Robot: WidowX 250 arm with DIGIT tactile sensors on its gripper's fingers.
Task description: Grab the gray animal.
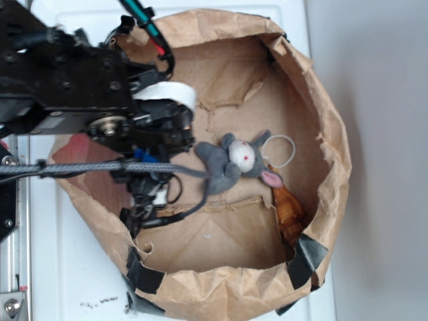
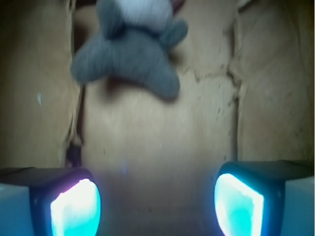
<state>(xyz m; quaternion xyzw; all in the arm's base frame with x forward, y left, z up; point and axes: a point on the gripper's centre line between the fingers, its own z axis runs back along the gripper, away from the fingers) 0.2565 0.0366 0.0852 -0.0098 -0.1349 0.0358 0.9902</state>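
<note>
From my remote seat this reads as a robot lab bench, not a home: I see a white tabletop (image 1: 60, 281), a metal rail (image 1: 13, 267) bolted along its edge, and a brown paper bin (image 1: 334, 140) patched with black tape (image 1: 144, 274).

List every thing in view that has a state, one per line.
Small gray plush bunny: lying flat on the paper floor, ungrasped.
Gripper: open, fingers apart, nothing between.
Brown paper bag: open, rim rolled down, taped.
Brown striped seashell: resting against the bag wall.
</note>
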